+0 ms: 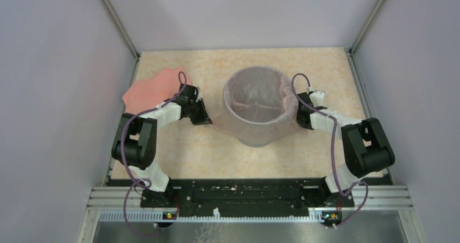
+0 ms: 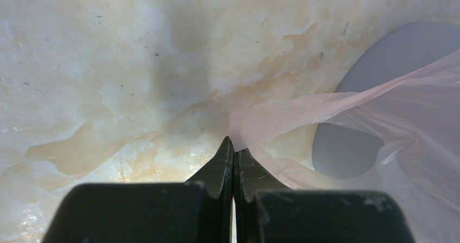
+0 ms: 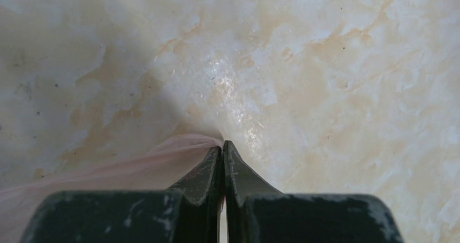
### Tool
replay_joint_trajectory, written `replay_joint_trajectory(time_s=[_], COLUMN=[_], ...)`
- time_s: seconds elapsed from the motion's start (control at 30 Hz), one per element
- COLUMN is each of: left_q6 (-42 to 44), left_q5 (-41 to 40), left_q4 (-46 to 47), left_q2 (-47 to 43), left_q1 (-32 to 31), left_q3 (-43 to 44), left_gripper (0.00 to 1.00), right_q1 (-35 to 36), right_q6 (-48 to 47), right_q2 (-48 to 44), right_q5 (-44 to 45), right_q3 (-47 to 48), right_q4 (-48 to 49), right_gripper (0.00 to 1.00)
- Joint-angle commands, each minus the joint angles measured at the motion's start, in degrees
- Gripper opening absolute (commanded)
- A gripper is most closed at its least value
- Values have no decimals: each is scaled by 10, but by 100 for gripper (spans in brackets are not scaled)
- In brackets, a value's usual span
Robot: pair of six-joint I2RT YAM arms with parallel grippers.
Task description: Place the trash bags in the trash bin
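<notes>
The grey trash bin (image 1: 255, 137) stands upright mid-table. A translucent pale-pink trash bag (image 1: 255, 99) lines it, its rim film draped over the bin's edge and stretched out to both sides. My left gripper (image 1: 206, 118) is left of the bin, shut on the bag's left edge; the left wrist view shows its closed tips (image 2: 233, 145) pinching the film (image 2: 325, 104) beside the grey bin wall (image 2: 401, 53). My right gripper (image 1: 300, 121) is right of the bin, shut on the bag's right edge (image 3: 163, 156), tips (image 3: 222, 145) low over the table.
A second, denser pink bag bundle (image 1: 154, 88) lies at the table's left edge behind the left arm. Grey walls enclose the left, right and back sides. The arm bases and a black rail (image 1: 244, 191) run along the near edge.
</notes>
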Motion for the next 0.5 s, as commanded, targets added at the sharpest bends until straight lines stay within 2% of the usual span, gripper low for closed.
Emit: replay_joint_trajectory(time_s=[0.0, 0.17, 0.27, 0.37, 0.47], left_q6=[23, 24, 25, 26, 30], left_q5=[-37, -37, -29, -20, -15], left_q4=[-7, -6, -5, -7, -12], left_q2=[-19, -22, -28, -41, -56], left_q1=[13, 13, 13, 13, 13], left_q3=[15, 15, 15, 15, 17], left_gripper=[1, 2, 6, 14, 25], right_q1=[-8, -7, -8, -16, -19], right_q6=[-1, 2, 6, 0, -4], right_q2=[22, 61, 50, 2, -58], right_q5=[106, 122, 102, 39, -3], right_q3=[30, 51, 50, 40, 46], right_q4=[-44, -64, -70, -67, -83], right_gripper=[0, 0, 2, 28, 50])
